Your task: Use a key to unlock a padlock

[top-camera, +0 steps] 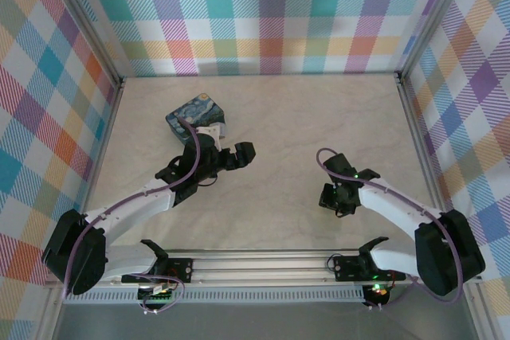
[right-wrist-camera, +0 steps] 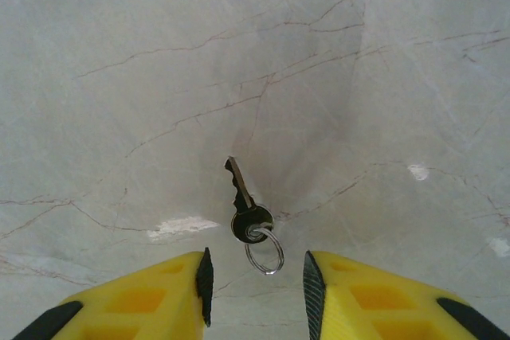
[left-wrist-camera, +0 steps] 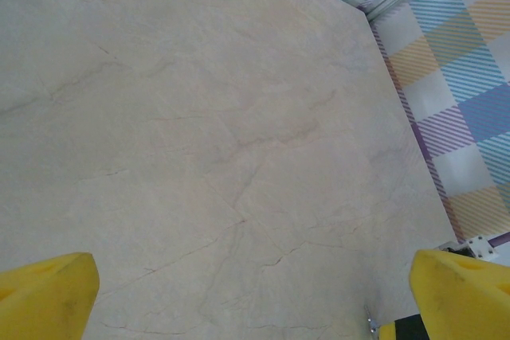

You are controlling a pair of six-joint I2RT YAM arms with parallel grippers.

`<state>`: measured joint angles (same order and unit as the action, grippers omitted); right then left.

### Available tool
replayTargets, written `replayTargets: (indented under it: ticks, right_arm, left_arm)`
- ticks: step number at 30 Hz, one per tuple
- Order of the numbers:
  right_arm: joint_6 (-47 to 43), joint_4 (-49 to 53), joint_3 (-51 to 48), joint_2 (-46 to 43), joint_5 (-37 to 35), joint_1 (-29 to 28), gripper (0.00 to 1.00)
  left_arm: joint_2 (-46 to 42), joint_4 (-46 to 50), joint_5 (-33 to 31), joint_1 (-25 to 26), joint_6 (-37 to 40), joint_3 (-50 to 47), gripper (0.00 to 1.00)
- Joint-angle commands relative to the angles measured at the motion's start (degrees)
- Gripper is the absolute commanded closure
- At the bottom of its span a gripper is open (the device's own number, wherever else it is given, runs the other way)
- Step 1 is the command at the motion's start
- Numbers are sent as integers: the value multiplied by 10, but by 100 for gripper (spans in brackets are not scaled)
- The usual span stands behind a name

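Well, tin box (top-camera: 198, 117): dark blue with a starry painting, it sat on the table's far left part, with the left arm reaching up beside it.
Left fingers (left-wrist-camera: 56, 292): the yellow tips were spread wide to opposite corners of the left wrist view, with nothing between them but bare marble.
Table (top-camera: 303, 117): pale and veined, with plaid walls around it.
Key (right-wrist-camera: 241, 195): small and dark, it lay flat on the table right of centre, blade pointing away from the right arm. Its key ring (right-wrist-camera: 264, 252) lay at the mouth of the gap between the tips.
Right fingers (right-wrist-camera: 187, 288): parted partway, low over the table, gripping nothing, with the key just ahead.
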<state>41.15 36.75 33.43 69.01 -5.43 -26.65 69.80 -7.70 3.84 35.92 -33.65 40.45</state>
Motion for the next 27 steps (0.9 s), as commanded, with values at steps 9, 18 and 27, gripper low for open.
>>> replayTargets:
  ticks: [9, 18, 27]
  right_arm:
    - [1, -22, -15, 22, -1, -3, 65]
    - [7, -35, -20, 29, -3, -3, 68]
    - [7, -42, -24, 40, -3, -4, 76]
  left_arm:
    - [-4, -9, 2, 7, -5, 3, 0]
    - [-8, -7, 8, 7, -7, 1, 0]
    - [-9, -5, 13, 10, -7, 1, 0]
